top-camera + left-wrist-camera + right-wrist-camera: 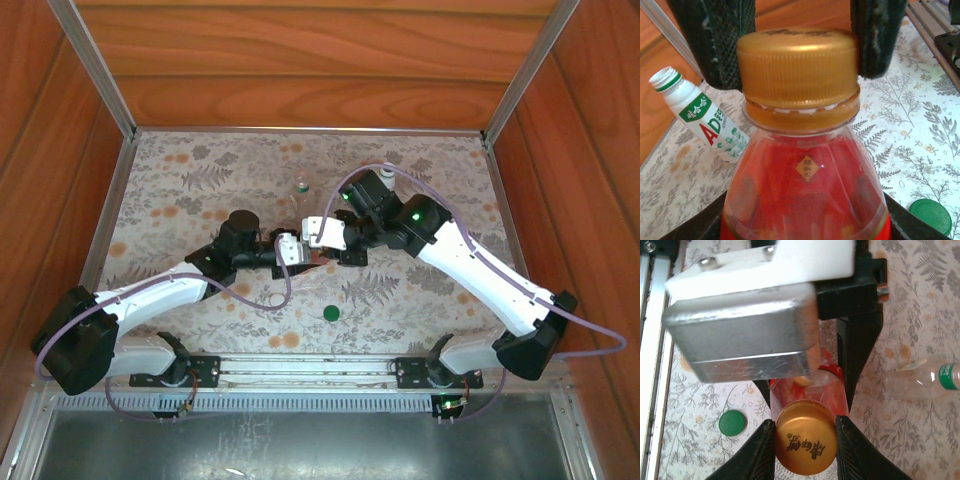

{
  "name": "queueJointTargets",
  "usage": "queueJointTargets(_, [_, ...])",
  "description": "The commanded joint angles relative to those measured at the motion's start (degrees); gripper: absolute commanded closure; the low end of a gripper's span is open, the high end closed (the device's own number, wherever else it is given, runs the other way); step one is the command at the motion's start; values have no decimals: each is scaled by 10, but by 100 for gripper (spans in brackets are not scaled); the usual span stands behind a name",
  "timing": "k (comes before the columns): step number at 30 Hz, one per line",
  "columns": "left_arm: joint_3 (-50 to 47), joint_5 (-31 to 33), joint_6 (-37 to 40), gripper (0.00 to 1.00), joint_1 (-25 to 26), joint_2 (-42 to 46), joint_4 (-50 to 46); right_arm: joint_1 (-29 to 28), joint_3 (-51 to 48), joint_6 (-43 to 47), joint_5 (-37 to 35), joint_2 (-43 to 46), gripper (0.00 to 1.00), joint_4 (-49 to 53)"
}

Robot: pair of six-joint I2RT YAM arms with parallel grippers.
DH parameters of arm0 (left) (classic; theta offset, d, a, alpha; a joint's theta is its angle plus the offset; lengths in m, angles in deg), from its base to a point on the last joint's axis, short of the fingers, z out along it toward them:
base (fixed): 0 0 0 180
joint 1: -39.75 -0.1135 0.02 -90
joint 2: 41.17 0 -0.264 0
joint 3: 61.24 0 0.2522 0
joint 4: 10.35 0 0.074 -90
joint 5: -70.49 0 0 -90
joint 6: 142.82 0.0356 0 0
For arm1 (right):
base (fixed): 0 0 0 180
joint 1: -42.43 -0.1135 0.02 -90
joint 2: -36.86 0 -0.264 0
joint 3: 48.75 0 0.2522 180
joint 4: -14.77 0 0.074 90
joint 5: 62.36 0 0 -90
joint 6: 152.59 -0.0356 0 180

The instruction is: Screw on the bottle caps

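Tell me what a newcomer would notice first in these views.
The red bottle is held mid-table by the left end effector, its gold cap pinched by the right end effector. A loose green cap lies on the floral tabletop nearer the arm bases, and an uncapped white bottle shows left of the red one in the left wrist view.

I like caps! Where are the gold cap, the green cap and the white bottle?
gold cap [797,75]: left wrist view, ribbed side.
green cap [733,422]: right wrist view, flat top.
white bottle [707,120]: left wrist view, label.
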Motion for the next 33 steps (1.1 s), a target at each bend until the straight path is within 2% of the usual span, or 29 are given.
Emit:
queueJointTargets(1, [4,-2,7,47,2,4,8,-4,-22,-163,-51,11,100,-70])
queueJointTargets(5, [5,0,8,47,2,4,8,-4,-27,-323,-110,10,100,-77])
queueJointTargets(9, [4,7,7,47,2,4,8,-4,-41,-478,-131,14,100,-80])
queueJointTargets(15, [5,12,7,47,1,3,8,-4,-10,-657,-178,-8,100,2])
queueJointTargets(19, [6,16,6,47,2,-1,8,-4,19,-742,-191,-28,100,55])
queueJointTargets(21, [6,15,6,47,2,-1,8,-4,25,-743,-170,-32,100,59])
queueJointTargets(23, [5,14,6,47,2,-2,8,-4,26,-702,-144,-31,93,49])
queueJointTargets(27, [-2,14,8,47,2,5,8,-4,20,-534,-93,-15,66,29])
queueJointTargets(31, [-8,3,-23,47,-10,15,8,-4,2,-412,-115,34,42,-8])
queueJointTargets(33, [-3,-33,-62,47,-33,13,8,-4,-19,-382,-132,69,36,-49])
